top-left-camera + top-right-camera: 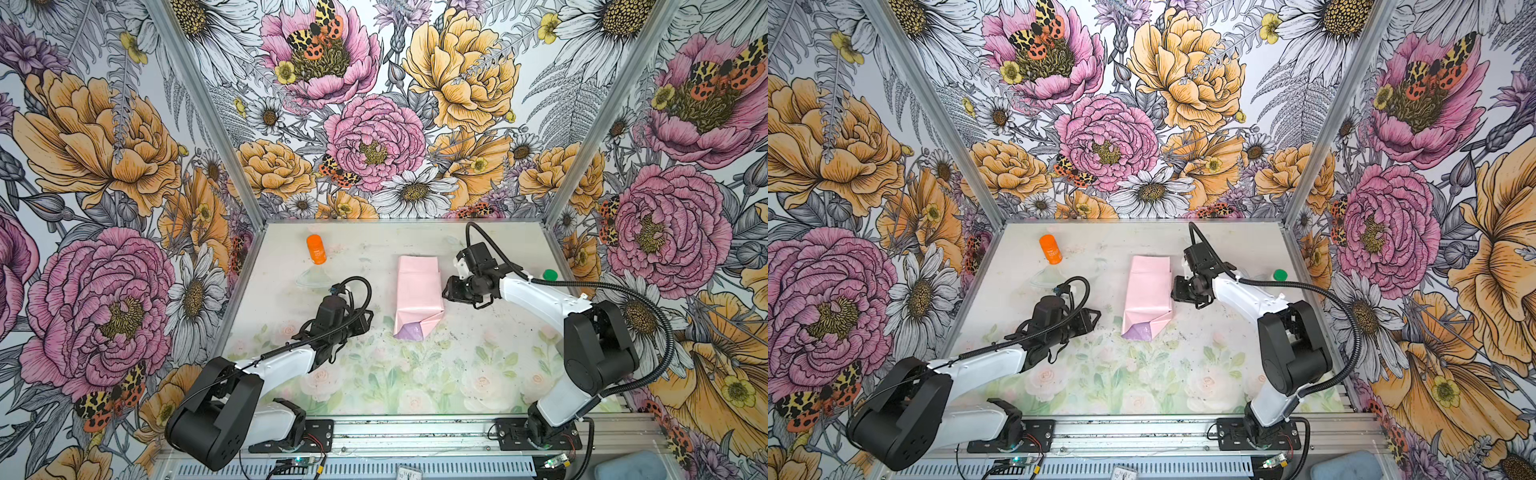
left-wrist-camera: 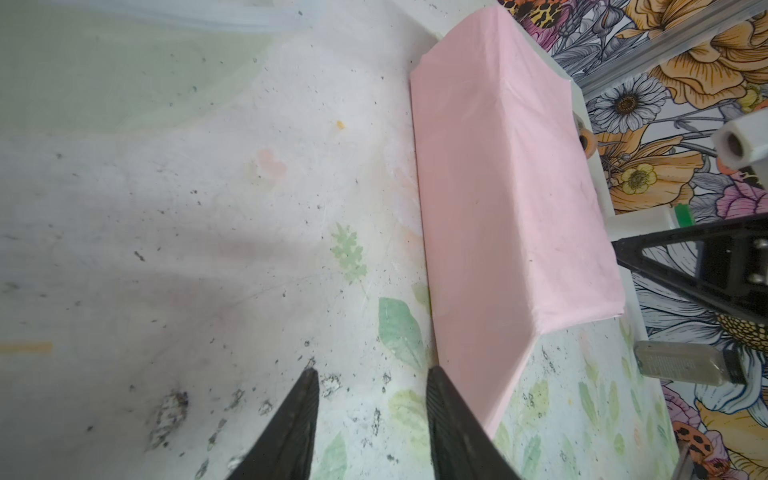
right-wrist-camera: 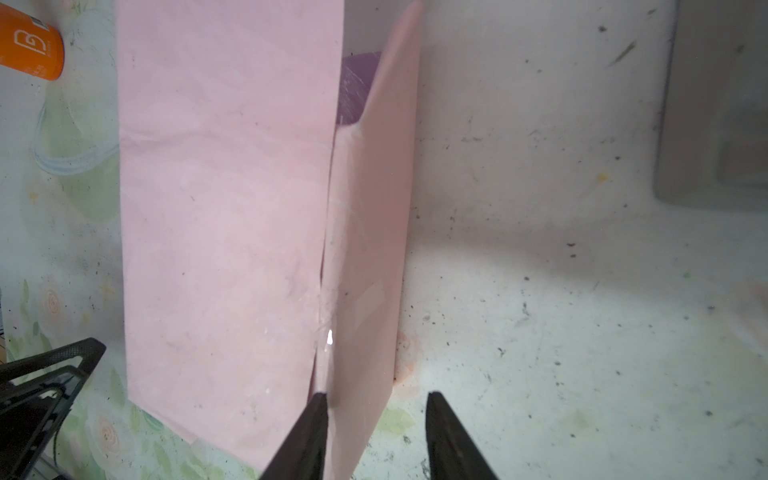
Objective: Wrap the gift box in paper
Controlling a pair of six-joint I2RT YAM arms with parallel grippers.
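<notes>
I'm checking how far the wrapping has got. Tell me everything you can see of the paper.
The paper is folded into a long, flattish parcel, pale pink side out and creased, lying mid-table on the floral table. One edge overlaps along a lengthwise seam. Its near end is folded untidily, baring the glossy lilac side; its far end gapes, lilac inside. No box shows. The right gripper stands with jaws apart over one long edge; whether it touches is unclear.

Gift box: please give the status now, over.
Both open: left gripper beside the paper, right gripper at its edge. Folded pink side out, gift box hidden. Far off, orange bottle.
</notes>
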